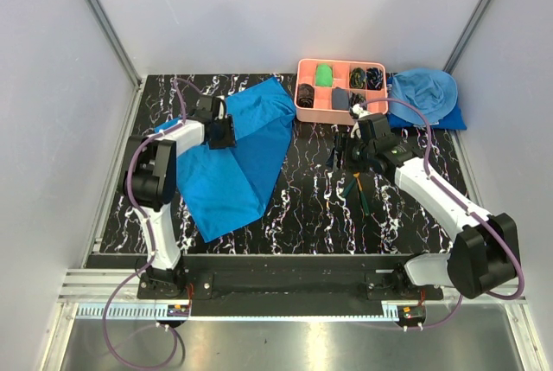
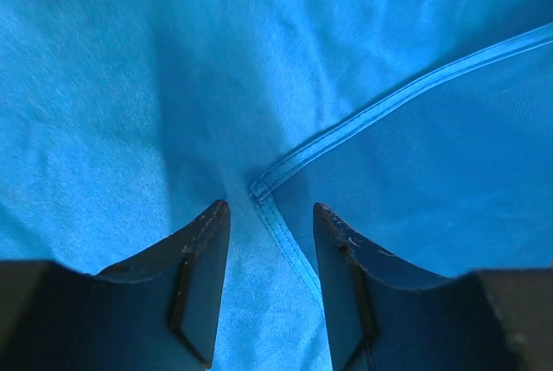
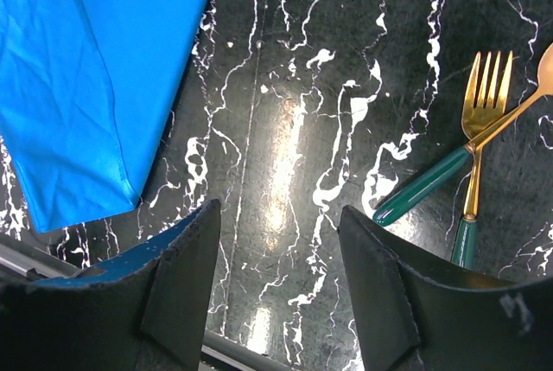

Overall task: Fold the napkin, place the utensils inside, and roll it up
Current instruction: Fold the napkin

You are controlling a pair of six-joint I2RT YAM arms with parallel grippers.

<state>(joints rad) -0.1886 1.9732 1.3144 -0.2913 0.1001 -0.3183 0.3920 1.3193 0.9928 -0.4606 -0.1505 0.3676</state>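
On the left half of a black marbled surface (image 1: 320, 207), the napkin (image 1: 238, 163) lies slantwise, partly folded, its edges not squared. The left tool (image 2: 270, 211) hangs low over the cloth with its fingers apart and holding nothing. A hemmed corner of the upper layer sits just ahead of the gap between them. The right tool (image 3: 278, 215) is also parted and empty, poised over bare surface right of centre. The utensils (image 1: 361, 188) lie near it, well apart from the napkin.

The fold seems to be the step in hand. To do it well, the left tool should pinch only the top layer at that hemmed corner and carry it across without dragging the layer beneath. It should lay hem along hem, so a flat, even panel is left for the utensils.

The overhead view alone gives the whole layout. At the far edge it shows a pink tray (image 1: 341, 116) of small items and a paler cloth heap (image 1: 423, 94) beside it.

Only the left wrist view shows the stitched corner, which the arm hides from above. The right wrist view shows the fork (image 3: 486, 90) and spoon (image 3: 423, 188) crossed, gold heads pointing away. They are mere slivers from above.
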